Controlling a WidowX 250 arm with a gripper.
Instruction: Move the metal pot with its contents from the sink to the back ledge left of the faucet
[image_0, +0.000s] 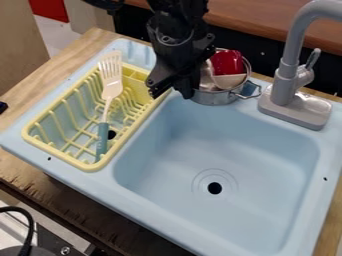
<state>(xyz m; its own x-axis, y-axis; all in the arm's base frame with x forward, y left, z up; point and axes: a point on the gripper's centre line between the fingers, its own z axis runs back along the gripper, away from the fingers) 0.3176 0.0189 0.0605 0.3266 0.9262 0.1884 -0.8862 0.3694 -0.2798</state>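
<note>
- In the camera view, your gripper (171, 93) hangs over the far end of the yellow rack (89, 167), at its basin side; its two fingers stand apart, with nothing seen clamped between them.
- The metal pot (215, 97) sits just beyond that side of the rack, close by the gripper, with a red thing (228, 62) and a pale piece (227, 81) in it.
- The spatula (111, 89) lies lengthwise in the rack, slotted head toward the far end, teal handle toward the near end.
- With the pot so close, judge any sideways shift carefully: a finger could knock its wall or catch the rack's rim. Lift clear of both before you travel.
- If you close on a thin edge, line up one finger on each side first and squeeze gently; the loose contents of the pot would probably slide if it tips.
- Approaching the spatula, come from above and keep the fingers off the rack's prongs.
- Mind the faucet (287, 75), farther from the rack than the pot.
</note>
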